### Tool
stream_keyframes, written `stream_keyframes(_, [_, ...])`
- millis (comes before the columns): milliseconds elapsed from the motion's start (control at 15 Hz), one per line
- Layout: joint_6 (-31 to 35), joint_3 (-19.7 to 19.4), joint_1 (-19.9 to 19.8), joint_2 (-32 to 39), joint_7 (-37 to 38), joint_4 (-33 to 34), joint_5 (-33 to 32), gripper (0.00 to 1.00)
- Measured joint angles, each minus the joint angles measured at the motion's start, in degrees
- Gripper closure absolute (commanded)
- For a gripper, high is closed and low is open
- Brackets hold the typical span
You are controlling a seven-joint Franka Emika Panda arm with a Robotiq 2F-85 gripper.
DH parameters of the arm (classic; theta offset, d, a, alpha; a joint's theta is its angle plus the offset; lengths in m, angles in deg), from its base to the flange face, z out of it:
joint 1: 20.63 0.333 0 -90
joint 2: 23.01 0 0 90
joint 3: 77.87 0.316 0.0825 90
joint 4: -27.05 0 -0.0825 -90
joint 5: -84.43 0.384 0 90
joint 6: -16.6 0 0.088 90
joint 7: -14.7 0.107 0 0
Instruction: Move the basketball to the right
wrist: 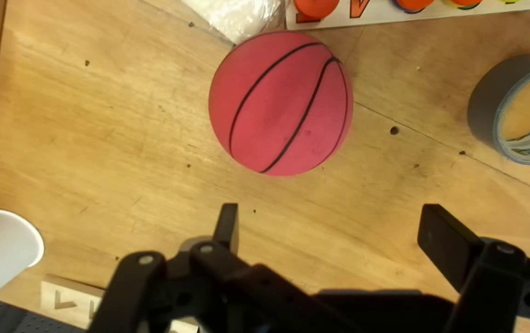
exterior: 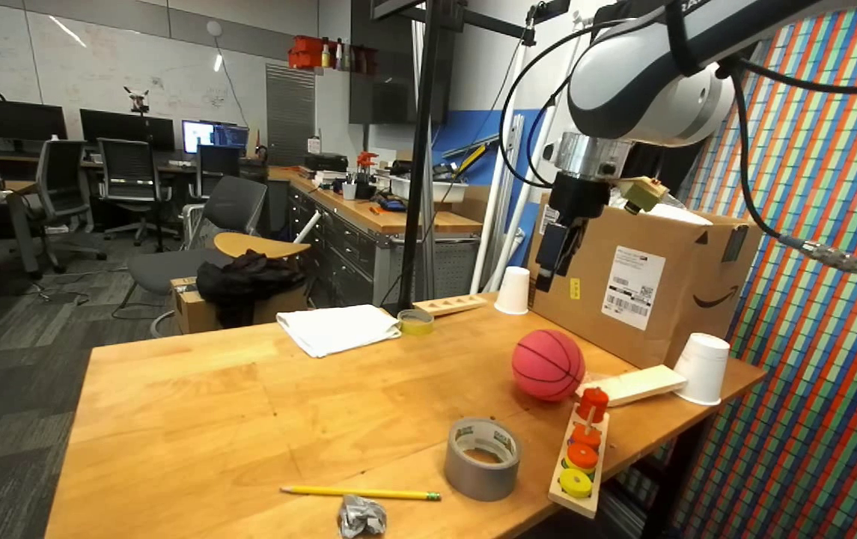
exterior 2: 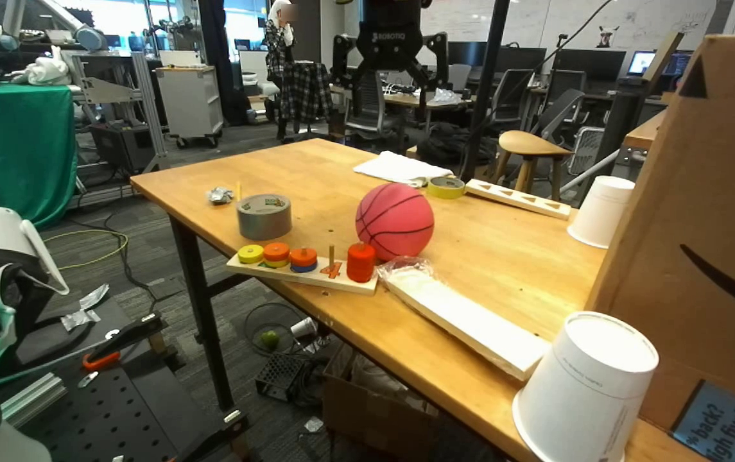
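The basketball (wrist: 281, 104) rests on the surface (exterior: 233, 419) with nothing holding it, and the move to the right looks as though it has not begun. The ball sits just beside the ring-stacking toy (exterior 2: 306, 277) and near the plastic-wrapped end of a pale board (exterior 2: 463, 317); whether it touches either cannot be made out. The grey tape roll (exterior: 480, 475) stands near but apart from it, and in the wrist view the cardboard box (exterior: 675, 277) shows on the opposite side of the ball.

The gripper (wrist: 332, 224) is released, its jaws standing wide apart with nothing between them. It hangs above the surface in both exterior views, and in the wrist view the ball lies outside the gap.

So far as the pictures show, no step can be counted as done. What is left is probably the whole job: bringing the gripper over the ball, lowering it around the sides, closing, shifting the ball rightward and letting go. No goal is marked, and whose right is meant cannot be told, so a ball already set in place cannot be fully ruled out.
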Motion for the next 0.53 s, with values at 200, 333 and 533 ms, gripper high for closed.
stream_keyframes(200, [-1.4,1.8,0.9,-0.1,6.9,-2.6,-5.2,0.00])
stream_keyframes(333, [-6.7,3.1,1.6,-0.1,9.6,-3.2,-8.1,0.00])
stream_keyframes(533, [-14.6,4.2,3.2,-0.7,10.1,-3.1,-8.4,0.00])
